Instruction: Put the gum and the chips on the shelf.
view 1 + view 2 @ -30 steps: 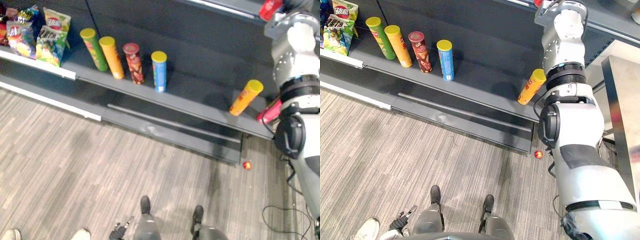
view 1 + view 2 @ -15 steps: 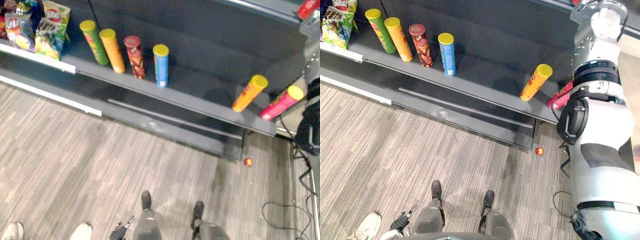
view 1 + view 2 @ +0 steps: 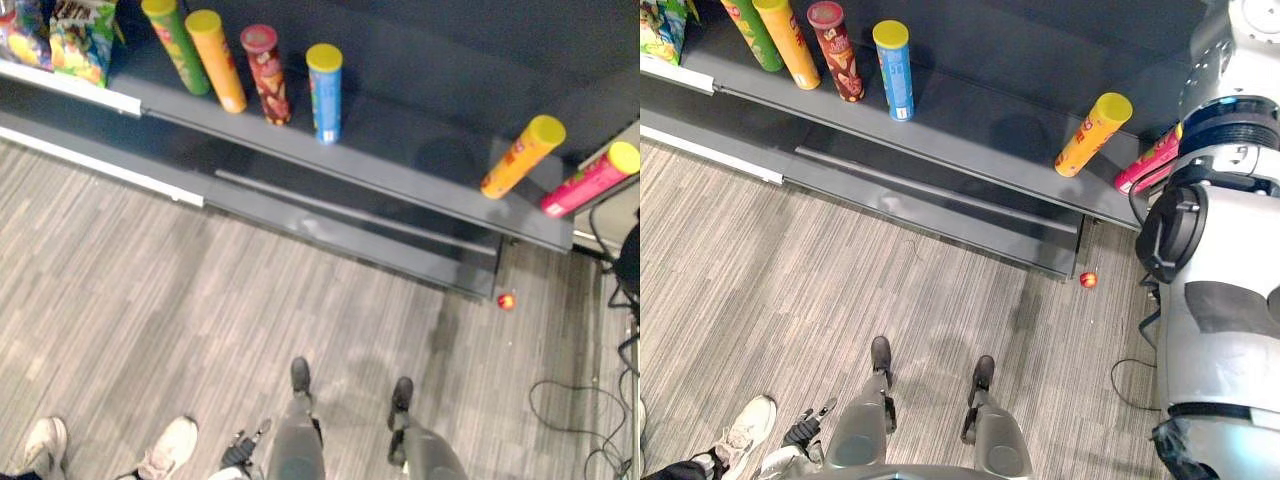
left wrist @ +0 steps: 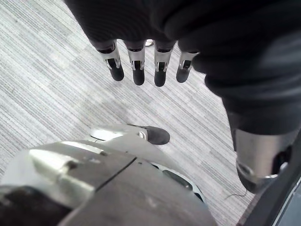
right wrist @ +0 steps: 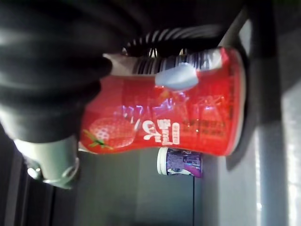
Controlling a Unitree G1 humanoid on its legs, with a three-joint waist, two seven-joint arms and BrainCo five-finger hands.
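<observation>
Red gum tub gripped in right robot hand; purple tub beyond; left robot hand slack-fingered.

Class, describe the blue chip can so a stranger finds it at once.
Look at the long dark shelf above the striped floor. Toward its left stand four upright chip cans in a row; the blue chip can is the row's right end, next to the red can. No other can is blue.

A dark grey shelf stands over striped grey floor.
</observation>
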